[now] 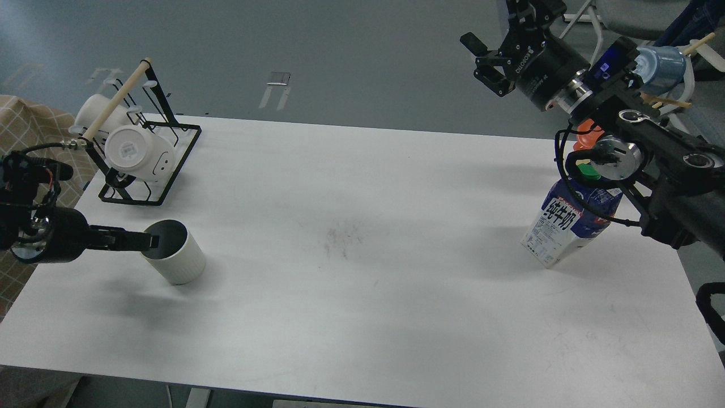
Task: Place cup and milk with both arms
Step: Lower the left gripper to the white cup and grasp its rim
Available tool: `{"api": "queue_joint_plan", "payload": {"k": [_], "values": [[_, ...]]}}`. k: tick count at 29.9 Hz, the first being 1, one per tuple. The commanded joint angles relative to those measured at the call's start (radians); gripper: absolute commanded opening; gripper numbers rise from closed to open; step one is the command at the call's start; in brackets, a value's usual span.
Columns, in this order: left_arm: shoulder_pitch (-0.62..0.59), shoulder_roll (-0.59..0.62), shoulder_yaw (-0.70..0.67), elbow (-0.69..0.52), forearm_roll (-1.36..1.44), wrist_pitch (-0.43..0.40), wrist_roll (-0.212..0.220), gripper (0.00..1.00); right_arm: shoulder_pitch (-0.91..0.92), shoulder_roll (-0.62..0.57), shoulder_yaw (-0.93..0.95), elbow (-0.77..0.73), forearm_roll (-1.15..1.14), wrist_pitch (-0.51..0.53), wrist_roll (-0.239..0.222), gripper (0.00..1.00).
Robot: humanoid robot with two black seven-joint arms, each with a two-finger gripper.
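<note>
A white ribbed cup (180, 262) with a dark grey inside stands upright on the left of the white table (362, 283). My left gripper (148, 241) comes in low from the left, and its tip is at the cup's near-left rim. Its fingers show as one dark bar, so I cannot tell them apart. A blue and white milk carton (561, 224) with a green cap stands at the right, partly hidden by my right arm. My right gripper (486, 61) is open and empty, raised high above and behind the carton.
A black wire rack (170, 164) with a wooden handle holds two white mugs at the table's far-left corner. An orange object (589, 131) shows behind the carton. Chairs and a blue-capped item stand beyond the table at the upper right.
</note>
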Motion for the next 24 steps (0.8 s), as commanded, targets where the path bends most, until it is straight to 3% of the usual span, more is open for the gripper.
{"api": "queue_joint_plan", "payload": {"k": [1,15,20,21,24], "values": [[0.005,-0.038,-0.001,0.049,-0.001,0.0,-0.004,0.98,0.0,-0.004,0.0,-0.002,-0.001,0.0,-0.001,1.0],[0.005,-0.091,0.0,0.112,0.005,0.0,-0.041,0.98,-0.003,-0.002,-0.002,-0.003,-0.001,-0.003,0.0,1.0],[0.005,-0.101,0.0,0.12,0.04,0.0,-0.054,0.93,-0.003,-0.004,-0.002,-0.003,-0.001,-0.003,0.0,1.0],[0.005,-0.103,0.0,0.124,0.043,0.0,-0.055,0.85,-0.003,-0.004,-0.002,-0.003,-0.001,-0.003,-0.001,1.0],[0.005,-0.103,0.002,0.13,0.045,0.0,-0.053,0.41,-0.003,-0.004,-0.002,-0.003,-0.001,-0.003,0.0,1.0]]}}
